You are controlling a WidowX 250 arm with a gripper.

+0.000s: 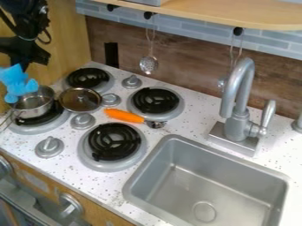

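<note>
End effector: gripper [24, 61] at upper left, directly above blue toy [19, 83]; grip state — cannot tell. Blue toy at pot [36, 104], partly over rim; contact with pot floor hidden. Pot seated on 1 of 4 burners [39, 129]. Lid-like round piece [80, 100] off pot, just beside it. Orange-handled utensil [124, 115] lies between 2 other burners. Progress, judged: toy-to-pot alignment mostly done; full seating inside pot and gripper clearance left — if placement intended.
</note>
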